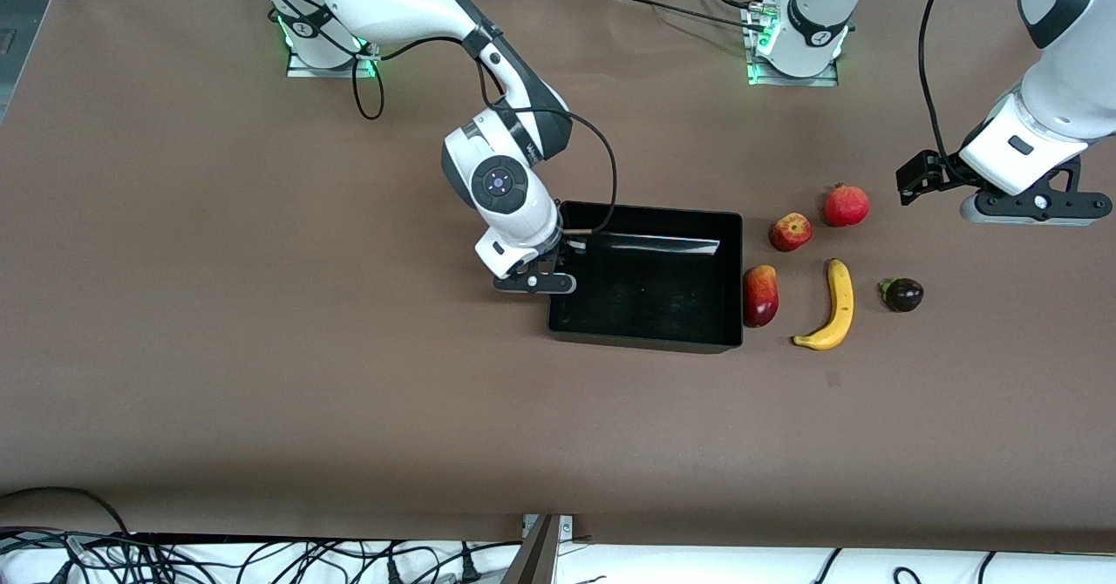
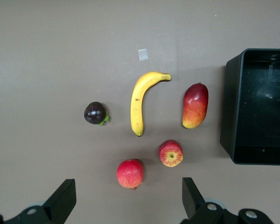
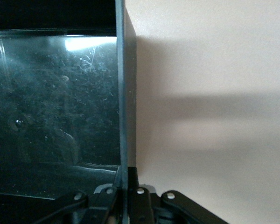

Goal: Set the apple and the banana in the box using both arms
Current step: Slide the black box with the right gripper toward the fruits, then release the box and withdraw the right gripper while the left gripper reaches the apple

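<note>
The black box (image 1: pixel 645 340) sits mid-table. My right gripper (image 1: pixel 556 263) is shut on the box's wall at the right arm's end; in the right wrist view its fingers (image 3: pixel 126 186) pinch that wall (image 3: pixel 123 93). The apple (image 1: pixel 790 232) and the banana (image 1: pixel 833 308) lie on the table beside the box toward the left arm's end, the banana nearer the front camera. My left gripper (image 1: pixel 1029 211) hangs open and empty over the table past the fruit. In the left wrist view it (image 2: pixel 128 196) sits high above the apple (image 2: pixel 171 153), banana (image 2: pixel 140 100) and box (image 2: pixel 228 112).
A red-and-yellow mango (image 1: pixel 760 295) lies near the box's outer wall. A uniformly red round fruit (image 1: pixel 846 206) sits beside the apple, and a dark purple fruit (image 1: pixel 902 295) lies beside the banana. A small tape mark (image 1: pixel 834 379) is on the table nearer the front camera.
</note>
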Controlling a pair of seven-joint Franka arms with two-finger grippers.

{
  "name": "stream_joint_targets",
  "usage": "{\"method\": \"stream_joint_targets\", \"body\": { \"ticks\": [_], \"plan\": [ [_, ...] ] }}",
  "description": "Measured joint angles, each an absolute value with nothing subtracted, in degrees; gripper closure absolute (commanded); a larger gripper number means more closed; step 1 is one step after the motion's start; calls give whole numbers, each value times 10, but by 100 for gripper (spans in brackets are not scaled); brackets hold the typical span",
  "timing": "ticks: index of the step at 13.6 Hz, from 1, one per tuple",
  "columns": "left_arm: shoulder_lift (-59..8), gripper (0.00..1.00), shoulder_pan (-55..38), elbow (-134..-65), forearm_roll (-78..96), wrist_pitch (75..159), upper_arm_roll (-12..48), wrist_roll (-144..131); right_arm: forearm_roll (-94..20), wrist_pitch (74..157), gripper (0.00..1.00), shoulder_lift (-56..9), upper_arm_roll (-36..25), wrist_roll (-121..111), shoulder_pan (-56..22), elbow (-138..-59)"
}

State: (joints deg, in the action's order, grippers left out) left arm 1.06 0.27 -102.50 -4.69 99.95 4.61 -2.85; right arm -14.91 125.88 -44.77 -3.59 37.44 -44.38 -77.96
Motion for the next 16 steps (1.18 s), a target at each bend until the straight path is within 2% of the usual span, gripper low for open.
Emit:
{"method": "stream_joint_targets", "body": {
  "ticks": [3,4,5,10,13,16],
  "plan": [
    [1,0,-1,-1025,-47,981,47,-29,-132,1288,100,-464,-36,403,-461,-780],
    [-8,0,-3,-1025,-47,969,49,-29,-131,1294,68,-468,-37,406,-465,-778],
    [-21,0,-4,-1025,-47,954,50,-29,-131,1294,1,-468,-38,406,-466,-777],
    [-69,0,-4,-1054,-47,947,52,-29,-115,1293,0,-466,-50,406,-466,-764],
    [-79,0,-4,-1139,-47,1066,64,-28,-114,1234,0,-424,-97,402,-465,-744],
    [-85,0,-4,-1240,-47,1220,83,-30,-115,1138,0,-337,-156,370,-453,-739]
  ]
}}
